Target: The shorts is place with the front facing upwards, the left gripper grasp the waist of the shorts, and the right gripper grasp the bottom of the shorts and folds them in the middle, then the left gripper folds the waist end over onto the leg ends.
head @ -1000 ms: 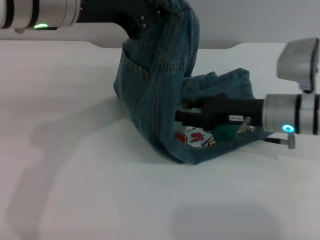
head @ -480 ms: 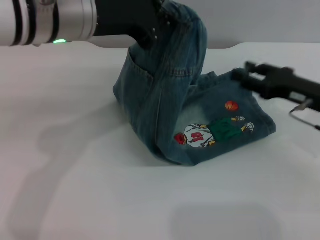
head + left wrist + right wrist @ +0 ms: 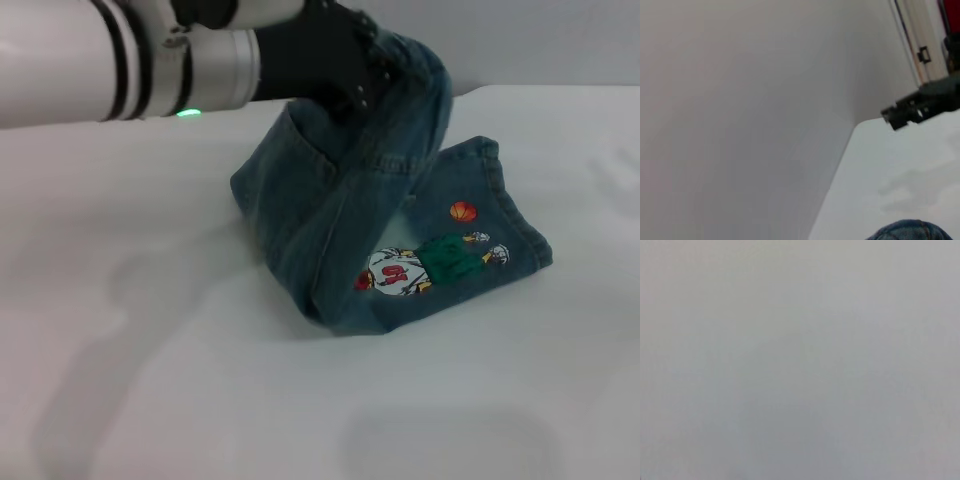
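The left gripper [image 3: 375,72] has its jaws clamped on the waist of the shorts [image 3: 380,220], holding that end lifted at about twelve o'clock above the white table [image 3: 150,380]. The rest of the shorts lies flat, cartoon patch [image 3: 400,270] facing up, the leg ends [image 3: 515,215] toward three o'clock. A dark gripper in the left wrist view [image 3: 920,107] is probably the right gripper; I cannot tell how its jaws stand.
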Available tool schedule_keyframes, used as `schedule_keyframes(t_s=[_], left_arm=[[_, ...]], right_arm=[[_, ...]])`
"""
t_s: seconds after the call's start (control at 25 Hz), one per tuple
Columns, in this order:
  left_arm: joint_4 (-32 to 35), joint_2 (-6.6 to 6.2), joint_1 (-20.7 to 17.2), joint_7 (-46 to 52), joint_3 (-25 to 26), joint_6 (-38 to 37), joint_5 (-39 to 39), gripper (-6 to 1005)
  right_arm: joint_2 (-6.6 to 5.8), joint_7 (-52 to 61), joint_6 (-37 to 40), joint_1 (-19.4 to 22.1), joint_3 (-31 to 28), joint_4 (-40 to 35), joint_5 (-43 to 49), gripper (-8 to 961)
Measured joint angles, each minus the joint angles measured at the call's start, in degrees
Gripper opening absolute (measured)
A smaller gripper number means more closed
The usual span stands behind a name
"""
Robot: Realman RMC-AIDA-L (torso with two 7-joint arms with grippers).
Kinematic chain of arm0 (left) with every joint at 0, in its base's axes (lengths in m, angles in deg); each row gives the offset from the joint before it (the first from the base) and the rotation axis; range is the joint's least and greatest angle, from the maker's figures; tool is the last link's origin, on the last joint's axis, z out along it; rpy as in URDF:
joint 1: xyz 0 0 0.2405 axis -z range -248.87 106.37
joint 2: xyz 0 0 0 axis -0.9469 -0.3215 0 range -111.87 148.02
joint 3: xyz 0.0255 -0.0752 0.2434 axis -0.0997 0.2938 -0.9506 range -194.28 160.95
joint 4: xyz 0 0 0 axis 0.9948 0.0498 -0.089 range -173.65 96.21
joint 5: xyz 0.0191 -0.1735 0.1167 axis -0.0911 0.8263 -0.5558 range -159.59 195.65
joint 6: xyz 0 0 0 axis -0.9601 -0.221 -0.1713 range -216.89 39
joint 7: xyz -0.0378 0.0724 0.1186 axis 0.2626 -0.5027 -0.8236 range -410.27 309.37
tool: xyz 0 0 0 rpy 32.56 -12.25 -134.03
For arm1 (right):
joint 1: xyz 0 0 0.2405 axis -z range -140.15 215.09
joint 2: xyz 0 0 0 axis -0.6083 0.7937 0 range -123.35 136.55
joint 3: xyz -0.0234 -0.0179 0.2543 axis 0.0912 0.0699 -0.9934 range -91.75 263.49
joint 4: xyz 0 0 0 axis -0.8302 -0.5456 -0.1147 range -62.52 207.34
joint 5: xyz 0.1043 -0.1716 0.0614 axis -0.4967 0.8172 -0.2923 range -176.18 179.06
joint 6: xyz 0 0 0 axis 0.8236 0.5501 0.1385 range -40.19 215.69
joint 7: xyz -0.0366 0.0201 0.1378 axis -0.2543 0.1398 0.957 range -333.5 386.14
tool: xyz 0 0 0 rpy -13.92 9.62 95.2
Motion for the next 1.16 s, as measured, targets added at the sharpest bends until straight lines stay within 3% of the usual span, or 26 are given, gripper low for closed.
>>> schedule_keyframes(t_s=[0.24,0.4,0.68,0.8,1.0,1.16], left_arm=[[-2.0,0.29,1.4,2.8,-1.7,3.5,0.7,70],[-2.1,0.17,0.9,5.1,-3.0,7.8,0.7,131],[-2.5,0.19,0.6,5.9,-3.1,8.6,0.8,239],[-2.8,0.16,0.2,6.0,-2.9,8.7,0.8,469],[-1.8,0.13,-2.3,6.2,-2.6,10.4,1.1,699],[-0.2,-0.03,-6.6,5.9,-1.5,15.4,3.7,699]], right_arm=[[-0.07,-0.5,1.1,0.3,-0.4,0.6,0.2,518],[-0.05,-0.6,1.1,0.5,-0.1,0.8,0.4,518],[-0.01,-0.7,2.0,0.7,-0.1,1.6,0.5,518],[0.01,-0.7,2.6,0.7,-0.2,1.6,0.6,518],[0.13,-1.7,3.9,1.5,-1.9,1.6,0.2,518],[0.4,-5.2,6.5,2.6,-6.1,2.3,-1.8,518]])
